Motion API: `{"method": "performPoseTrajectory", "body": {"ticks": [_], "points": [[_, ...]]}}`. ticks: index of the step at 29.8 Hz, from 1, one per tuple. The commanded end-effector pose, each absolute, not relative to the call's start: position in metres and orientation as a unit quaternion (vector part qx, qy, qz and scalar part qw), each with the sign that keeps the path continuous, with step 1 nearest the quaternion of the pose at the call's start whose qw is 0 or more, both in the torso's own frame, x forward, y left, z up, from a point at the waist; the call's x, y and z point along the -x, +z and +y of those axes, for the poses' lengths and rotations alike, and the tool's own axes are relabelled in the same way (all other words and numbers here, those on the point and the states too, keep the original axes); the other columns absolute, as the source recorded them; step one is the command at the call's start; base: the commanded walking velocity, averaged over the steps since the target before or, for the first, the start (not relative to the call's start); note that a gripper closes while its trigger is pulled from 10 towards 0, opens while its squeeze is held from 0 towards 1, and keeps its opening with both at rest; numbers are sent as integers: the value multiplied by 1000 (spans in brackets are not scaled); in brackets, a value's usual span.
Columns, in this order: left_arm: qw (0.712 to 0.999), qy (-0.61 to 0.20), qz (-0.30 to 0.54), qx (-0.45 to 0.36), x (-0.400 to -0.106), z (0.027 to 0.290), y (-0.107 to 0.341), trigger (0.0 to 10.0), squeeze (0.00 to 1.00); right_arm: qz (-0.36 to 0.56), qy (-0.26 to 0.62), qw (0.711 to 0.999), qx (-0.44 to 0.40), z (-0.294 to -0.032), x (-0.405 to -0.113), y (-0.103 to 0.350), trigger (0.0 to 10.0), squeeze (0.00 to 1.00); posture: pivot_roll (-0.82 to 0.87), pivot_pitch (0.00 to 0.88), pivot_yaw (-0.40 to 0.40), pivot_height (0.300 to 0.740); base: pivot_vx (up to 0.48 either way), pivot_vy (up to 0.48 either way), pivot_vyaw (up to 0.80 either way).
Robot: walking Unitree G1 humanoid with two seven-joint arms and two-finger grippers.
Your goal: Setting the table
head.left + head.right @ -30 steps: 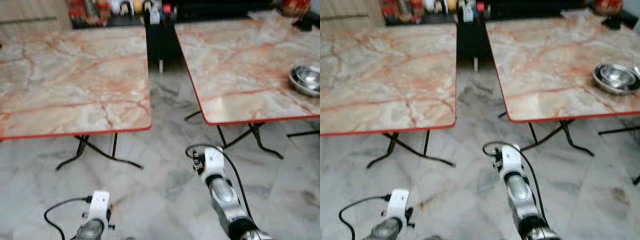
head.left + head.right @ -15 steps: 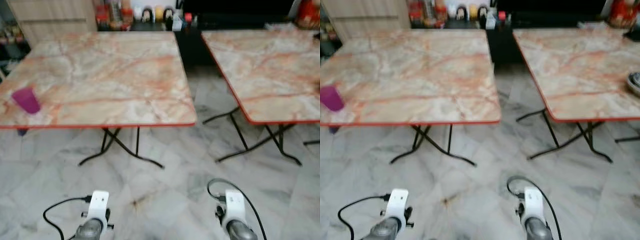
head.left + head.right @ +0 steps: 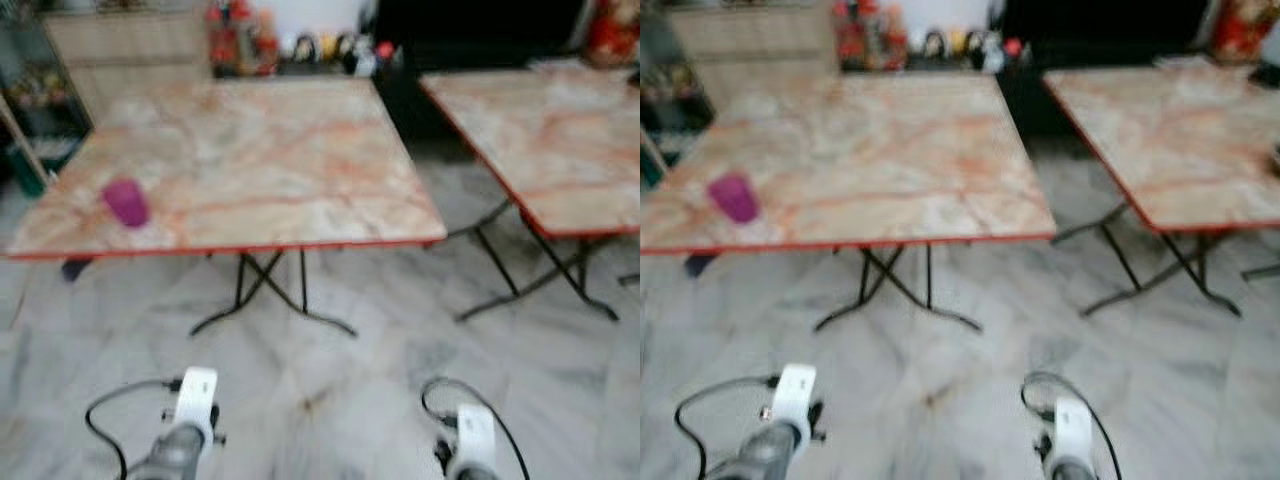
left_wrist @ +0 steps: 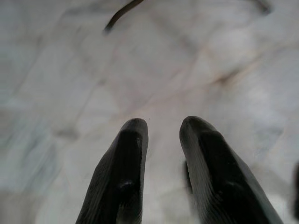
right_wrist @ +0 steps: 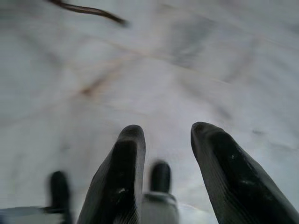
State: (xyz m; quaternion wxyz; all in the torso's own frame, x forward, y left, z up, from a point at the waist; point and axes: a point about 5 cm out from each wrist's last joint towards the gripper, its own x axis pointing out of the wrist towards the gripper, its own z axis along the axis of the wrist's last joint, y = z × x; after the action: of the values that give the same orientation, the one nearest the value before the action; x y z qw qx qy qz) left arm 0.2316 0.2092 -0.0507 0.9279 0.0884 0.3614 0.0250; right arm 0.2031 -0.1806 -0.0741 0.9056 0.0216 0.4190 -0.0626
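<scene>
Whole head view has swung leftward vs a sec ago: camera/robot turning, not the furniture. The left marble-top folding table (image 3: 260, 170) now sits centre, the right marble-top table (image 3: 560, 150) has slid toward the frame edge, and the steel bowls that sat on it 1 s ago are out of frame. New in view w/ the turn: a purple cup (image 3: 125, 202) on the left table, near its front-left corner, just inside the red edge. Picture blurred, so robot likely still moving.

Both arms hang low over the marble floor (image 3: 350, 400), well short of the left table. Left gripper (image 4: 161, 128): fingers parted a little, nothing between them, floor beyond. Right gripper (image 5: 163, 135): same, slightly apart and empty.

Judgement: this is the approach/search phase; nothing carried, no place laid yet. The turn puts the cup and left table ahead, so cup is prob. the next target, but robot must close in before any reach.
</scene>
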Motion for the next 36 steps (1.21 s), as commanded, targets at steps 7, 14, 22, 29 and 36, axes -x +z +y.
{"method": "performPoseTrajectory", "body": {"ticks": [7, 14, 22, 29, 36], "points": [[926, 25, 368, -80, -228, 204, -54, 10000, 0, 414, -68, 907, -25, -183, -206, -72, 10000, 0, 69, 64, 12, 740, 0, 374, 79], [926, 26, 367, -82, -229, 206, -53, 10000, 0, 417, -70, 906, -29, -182, -203, -74, 10000, 0, 69, 76, 18, 740, 0, 371, 0], [928, 26, 362, -85, -231, 206, -52, 10000, 0, 420, -76, 904, -30, -183, -200, -75, 10000, 0, 70, 88, 18, 740, 0, 31, 0], [928, 22, 363, -83, -231, 204, -52, 10000, 0, 415, -65, 907, -22, -183, -201, -75, 10000, 0, 68, 96, 21, 740, 0, 0, 0], [927, 24, 363, -86, -232, 204, -52, 10000, 0, 404, -55, 913, -18, -181, -204, -72, 10000, 0, 68, 111, 19, 740, 0, 0, 344]]}}
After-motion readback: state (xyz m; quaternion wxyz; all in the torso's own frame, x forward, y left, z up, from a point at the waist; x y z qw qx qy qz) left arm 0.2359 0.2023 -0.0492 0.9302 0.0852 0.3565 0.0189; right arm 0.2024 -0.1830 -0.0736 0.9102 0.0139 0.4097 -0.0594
